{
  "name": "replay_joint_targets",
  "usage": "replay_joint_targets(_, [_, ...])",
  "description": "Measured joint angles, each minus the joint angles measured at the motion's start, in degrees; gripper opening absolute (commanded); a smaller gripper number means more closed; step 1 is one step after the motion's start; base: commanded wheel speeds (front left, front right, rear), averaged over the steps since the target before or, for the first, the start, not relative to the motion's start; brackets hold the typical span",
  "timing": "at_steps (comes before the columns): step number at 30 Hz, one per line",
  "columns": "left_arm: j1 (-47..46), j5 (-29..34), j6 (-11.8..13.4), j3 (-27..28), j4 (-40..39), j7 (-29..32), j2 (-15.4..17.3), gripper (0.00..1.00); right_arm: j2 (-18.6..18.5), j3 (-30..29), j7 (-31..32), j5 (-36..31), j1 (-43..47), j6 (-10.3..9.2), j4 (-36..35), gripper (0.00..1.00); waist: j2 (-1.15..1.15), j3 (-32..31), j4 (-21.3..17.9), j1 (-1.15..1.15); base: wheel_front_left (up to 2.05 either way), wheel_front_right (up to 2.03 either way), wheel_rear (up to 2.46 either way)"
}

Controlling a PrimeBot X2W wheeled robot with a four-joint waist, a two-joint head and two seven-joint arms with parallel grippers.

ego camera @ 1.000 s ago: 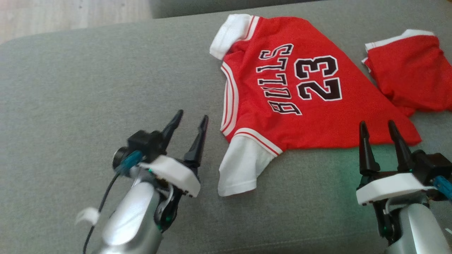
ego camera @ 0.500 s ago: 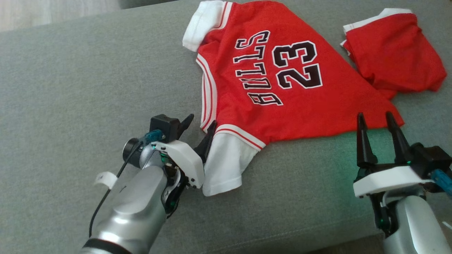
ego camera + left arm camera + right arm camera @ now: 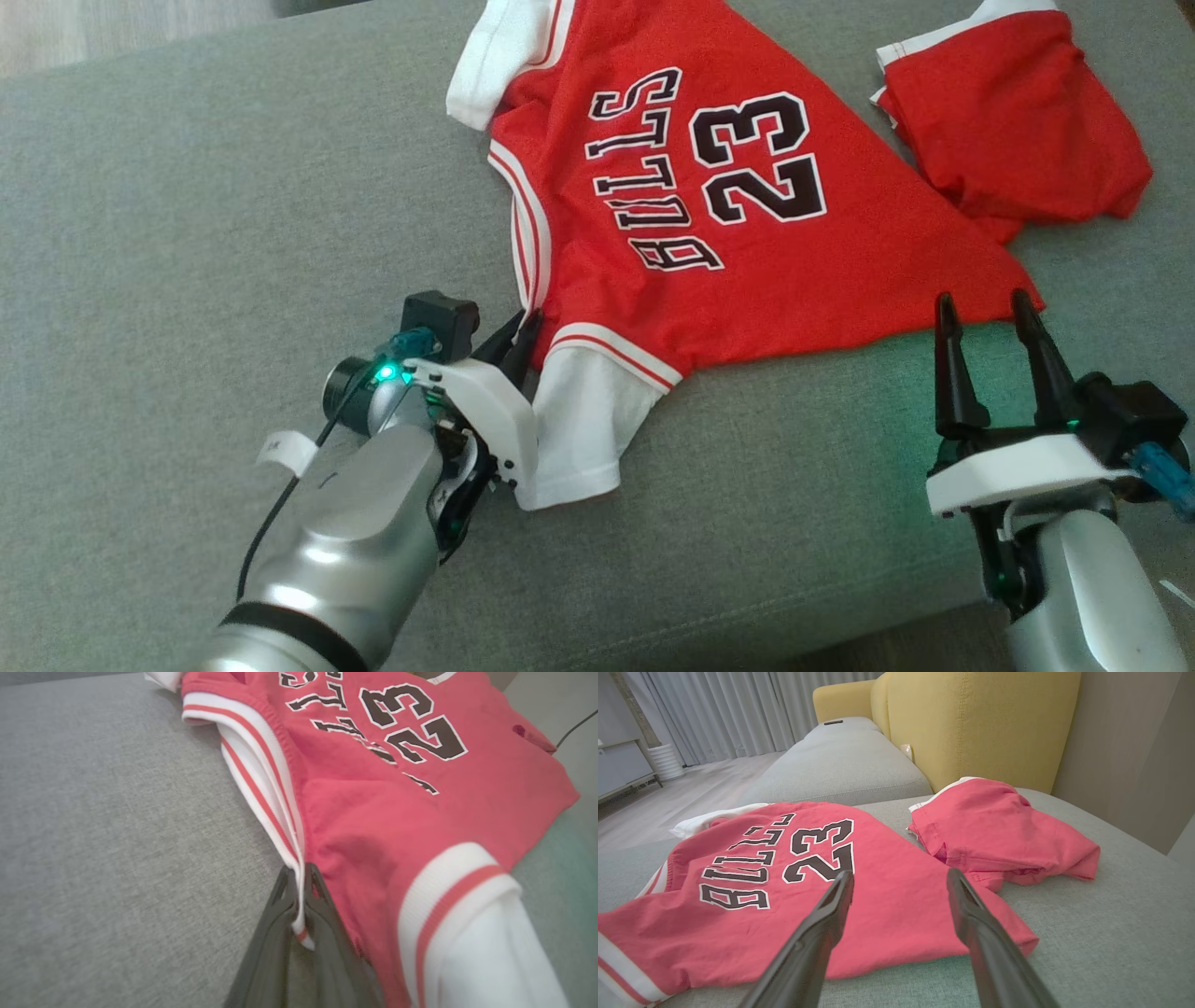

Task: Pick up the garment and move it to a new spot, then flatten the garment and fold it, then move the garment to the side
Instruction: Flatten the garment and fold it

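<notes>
My left claw [image 3: 526,325], wide open a moment ago, has just pinched shut on the striped trim of the red shirt [image 3: 775,280] lying on the grey sofa [image 3: 187,233], so I judge the lift can begin, while my right claw [image 3: 982,301] waits open by the hem.

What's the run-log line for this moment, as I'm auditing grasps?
phase: grasp | left gripper: shut on jersey, striped edge | right gripper: open over jersey hem
</notes>
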Motion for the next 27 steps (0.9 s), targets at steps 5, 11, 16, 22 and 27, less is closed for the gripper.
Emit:
replay_joint_targets(5, [-0.15,-0.96,1.07,0.0,0.97,-1.26,-0.25,0.0,0.0,-0.76,-0.2,-0.12,0.0,0.0,0.1,1.0,0.0,-0.53,0.79,0.0,0.0,0.0,0.0])
replay_joint_targets(11, [-0.23,-0.8,2.63,4.61,-1.31,-1.71,0.82,0.0,-0.03,-1.36,-0.19,-0.51,0.02,0.0,0.0,1.0,0.0,-1.58,2.55,0.0,0.0,0.0,0.0])
replay_joint_targets(16, [-0.02,1.45,3.61,9.32,-6.9,-1.72,3.2,0.0,-0.05,-1.37,0.22,-0.88,0.03,0.0,-0.52,1.0,0.0,-2.32,4.16,0.0,0.0,0.0,0.0])
replay_joint_targets(22, [1.22,3.39,4.03,14.6,-10.39,-1.78,6.02,0.0,-0.11,-1.04,0.78,-1.21,0.02,0.0,-1.36,1.0,0.0,-2.42,5.54,0.0,0.0,0.0,0.0])
replay_joint_targets(27, [1.58,4.83,3.54,16.64,-10.4,-1.78,7.91,0.0,-0.15,0.34,0.97,-1.47,-0.01,0.0,-1.66,1.0,0.0,-1.89,6.02,0.0,0.0,0.0,0.0])
